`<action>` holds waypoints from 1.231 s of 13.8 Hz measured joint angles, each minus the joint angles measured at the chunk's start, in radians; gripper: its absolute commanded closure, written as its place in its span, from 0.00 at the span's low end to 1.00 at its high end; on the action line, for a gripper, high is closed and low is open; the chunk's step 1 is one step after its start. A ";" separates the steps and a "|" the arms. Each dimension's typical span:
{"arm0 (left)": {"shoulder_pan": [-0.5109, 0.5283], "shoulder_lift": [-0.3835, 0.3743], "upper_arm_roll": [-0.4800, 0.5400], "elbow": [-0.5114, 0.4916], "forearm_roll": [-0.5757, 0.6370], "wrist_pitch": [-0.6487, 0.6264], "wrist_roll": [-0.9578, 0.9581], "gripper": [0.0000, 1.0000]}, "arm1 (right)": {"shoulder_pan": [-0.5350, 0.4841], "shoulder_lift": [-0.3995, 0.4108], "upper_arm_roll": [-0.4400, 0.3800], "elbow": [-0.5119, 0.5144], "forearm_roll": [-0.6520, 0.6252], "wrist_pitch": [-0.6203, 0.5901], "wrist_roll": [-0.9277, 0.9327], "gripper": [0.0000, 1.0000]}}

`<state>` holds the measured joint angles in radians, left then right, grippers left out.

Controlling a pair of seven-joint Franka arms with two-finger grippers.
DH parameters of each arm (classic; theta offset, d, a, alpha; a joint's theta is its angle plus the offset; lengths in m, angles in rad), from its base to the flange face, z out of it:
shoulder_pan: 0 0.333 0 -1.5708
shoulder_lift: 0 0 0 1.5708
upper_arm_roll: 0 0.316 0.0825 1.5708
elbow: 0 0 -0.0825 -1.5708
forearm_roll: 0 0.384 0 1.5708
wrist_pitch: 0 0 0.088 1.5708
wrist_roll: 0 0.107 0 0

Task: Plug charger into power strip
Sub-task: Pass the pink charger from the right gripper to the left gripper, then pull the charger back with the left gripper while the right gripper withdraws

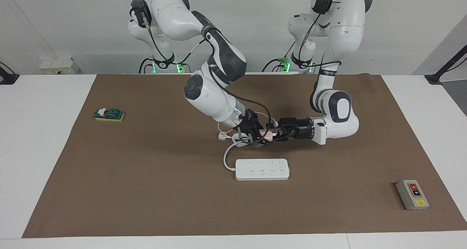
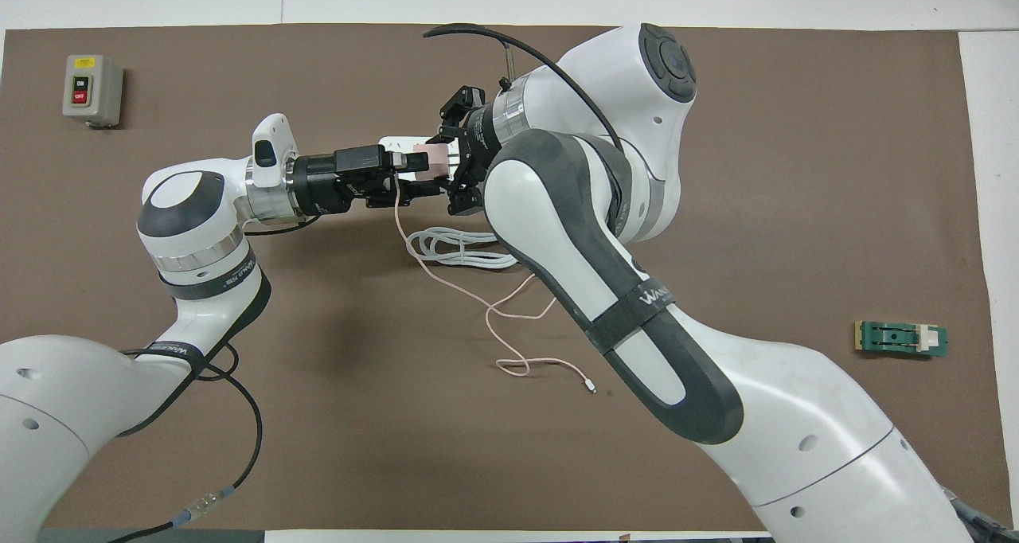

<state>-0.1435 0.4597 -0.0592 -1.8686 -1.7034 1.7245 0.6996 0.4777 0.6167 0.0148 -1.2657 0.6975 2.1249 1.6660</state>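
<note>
My right gripper (image 1: 261, 135) (image 2: 449, 166) is shut on the small pale-pink charger (image 1: 265, 133) (image 2: 436, 161) and holds it in the air over the power strip's coiled white cord (image 1: 233, 144) (image 2: 458, 248). From the side, my left gripper (image 1: 272, 132) (image 2: 419, 177) reaches level and open, one finger on each side of the charger. The thin pink cable (image 2: 493, 316) trails down onto the mat. The white power strip (image 1: 262, 169) (image 2: 395, 142) lies flat on the mat, farther from the robots than the coil, and is mostly hidden in the overhead view.
A grey box with red and black buttons (image 1: 412, 194) (image 2: 91, 89) sits at the left arm's end of the brown mat (image 1: 146, 176). A small green part (image 1: 109, 114) (image 2: 901, 338) lies toward the right arm's end. A white three-pin plug (image 1: 222, 135) lies by the coil.
</note>
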 measured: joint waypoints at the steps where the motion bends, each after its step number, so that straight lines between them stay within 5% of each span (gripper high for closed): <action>1: -0.003 0.000 0.000 0.005 -0.004 0.006 -0.005 0.07 | 0.000 0.000 0.000 0.000 0.000 0.000 0.000 1.00; 6: -0.004 0.000 0.002 0.009 -0.005 0.008 -0.040 0.55 | 0.000 0.000 0.000 0.000 0.000 0.000 0.000 1.00; 11: -0.002 -0.001 0.007 0.012 -0.005 0.007 -0.059 0.67 | 0.000 0.000 0.000 0.000 0.000 0.000 0.000 1.00; 14: 0.001 -0.003 0.008 0.012 -0.002 0.003 -0.063 0.95 | 0.000 0.000 0.001 0.002 0.000 0.000 0.010 1.00; 16: 0.003 -0.003 0.008 0.012 0.000 0.001 -0.063 1.00 | 0.000 0.000 0.002 0.002 0.000 0.000 0.014 1.00; 17: 0.003 -0.003 0.008 0.012 0.001 0.001 -0.063 1.00 | 0.000 -0.001 0.002 0.002 0.000 0.000 0.015 0.67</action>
<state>-0.1406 0.4565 -0.0515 -1.8563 -1.7020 1.7257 0.6366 0.4780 0.6162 0.0166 -1.2632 0.6976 2.1244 1.6815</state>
